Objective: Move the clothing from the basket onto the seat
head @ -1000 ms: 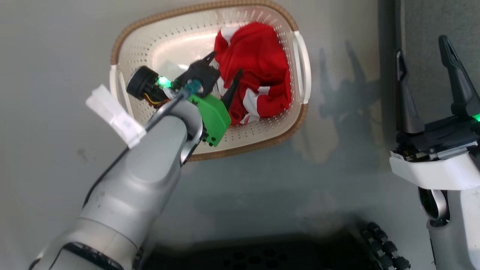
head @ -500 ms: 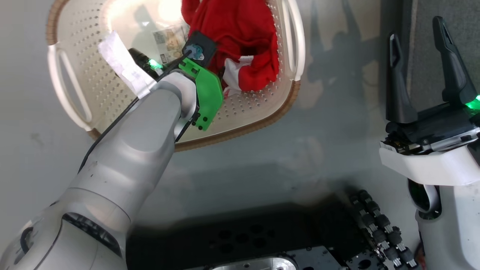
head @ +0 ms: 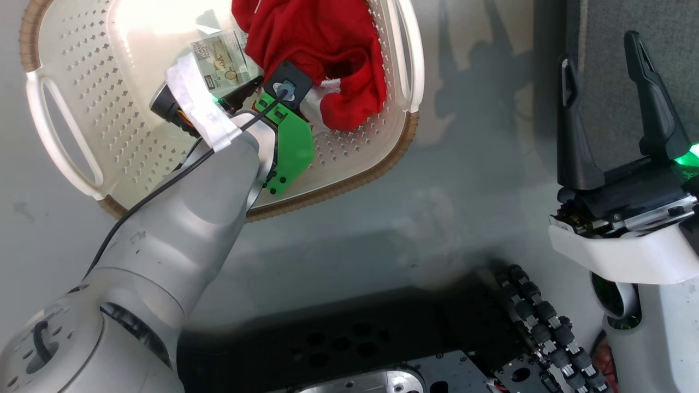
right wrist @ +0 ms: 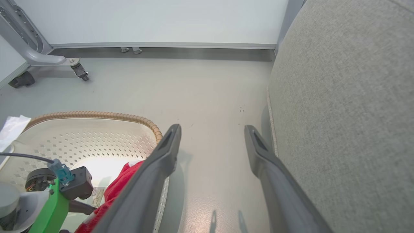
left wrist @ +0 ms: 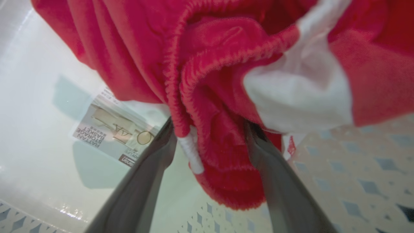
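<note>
A fold of the clothing (left wrist: 226, 64) was shown in the left wrist view between the wide-open fingers of the left gripper (left wrist: 210, 124), unclamped; in the head view they were hidden behind the wrist. The clothing lay in the basket (head: 65, 65). The right gripper (head: 597, 48) was held open and empty near the seat (right wrist: 349, 113). The left gripper had been pushed deeper into the basket than a second earlier.

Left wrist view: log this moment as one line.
left tool: open, straddling a fold of clothing in basket | right tool: open, empty, beside seat | grasp: not yet closed
</note>
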`<state>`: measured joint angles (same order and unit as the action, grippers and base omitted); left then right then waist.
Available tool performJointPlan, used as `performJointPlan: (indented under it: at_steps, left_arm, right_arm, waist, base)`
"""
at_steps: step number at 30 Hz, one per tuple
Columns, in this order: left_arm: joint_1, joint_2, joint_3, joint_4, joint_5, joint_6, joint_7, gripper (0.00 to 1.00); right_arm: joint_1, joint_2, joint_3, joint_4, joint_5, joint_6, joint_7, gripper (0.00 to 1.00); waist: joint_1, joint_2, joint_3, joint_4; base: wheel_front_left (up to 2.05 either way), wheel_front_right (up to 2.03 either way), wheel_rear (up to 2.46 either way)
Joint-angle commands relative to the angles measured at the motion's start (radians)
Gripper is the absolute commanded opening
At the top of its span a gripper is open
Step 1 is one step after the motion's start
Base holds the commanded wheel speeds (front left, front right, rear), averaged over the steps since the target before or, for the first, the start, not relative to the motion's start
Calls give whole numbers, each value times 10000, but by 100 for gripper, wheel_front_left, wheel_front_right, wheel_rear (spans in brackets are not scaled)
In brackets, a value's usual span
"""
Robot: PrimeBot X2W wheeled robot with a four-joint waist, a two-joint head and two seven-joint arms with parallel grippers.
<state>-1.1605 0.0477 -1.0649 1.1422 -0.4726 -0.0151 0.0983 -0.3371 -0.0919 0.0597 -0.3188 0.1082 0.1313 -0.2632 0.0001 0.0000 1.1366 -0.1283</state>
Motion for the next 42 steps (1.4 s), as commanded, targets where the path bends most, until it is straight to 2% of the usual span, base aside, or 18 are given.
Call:
performJointPlan:
  at_steps: [1, 3, 4, 5, 14, 20, 27, 36, 42]
  left_arm:
    - [-176, 53, -151, 114, 167, 141, -101, 100]
    - [-91, 54, -269, 207, 89, 150, -46, 100]
    - [-71, 54, -322, 207, 59, 207, -117, 42]
    - [-87, 53, -374, 216, 66, 273, -190, 0]
    - [-278, 53, -696, 382, -112, 399, -751, 0]
    - [-239, 53, -448, 338, -620, 230, -1549, 0]
    - [628, 50, -437, 255, -1135, -15, -2430, 0]
    - [2246, 44, -268, -150, -1863, -175, -3439, 0]
    - [3376, 111, 226, -444, -2167, -21, -3646, 0]
  right_arm:
    - [140, -25, 20, -69, 91, -10, -25, 100]
    - [137, -21, 35, -91, 102, -10, -25, 100]
    - [136, -18, 38, -103, 128, -10, -25, 100]
    - [130, -19, 48, -116, 140, -10, -25, 100]
    - [-154, 18, 8, -72, 172, -10, -25, 100]
    - [-577, 112, 123, 80, 200, -10, -24, 100]
    - [-584, 149, 272, 565, 78, -10, -24, 100]
    - [269, 186, 505, 1310, 3, -10, -24, 100]
    - [1215, 162, 1017, 1983, -110, -10, -24, 100]
  waist:
    - [-1, 0, 3, -24]
    - [-1, 0, -3, -52]
    - [-1, 0, -7, -60]
    - [-1, 0, -9, -67]
    - [-1, 0, -87, -113]
    - [-1, 0, -379, -136]
    - [-1, 0, -1905, 83]
    - [-1, 0, -4589, 308]
    - [-1, 0, -6686, 283]
  base:
    - [0, 0, 0]
    - [0, 0, 0]
    - [0, 0, 0]
    - [0, 0, 0]
    - [0, 0, 0]
    - [0, 0, 0]
    - [0, 0, 0]
    - [0, 0, 0]
    - [0, 0, 0]
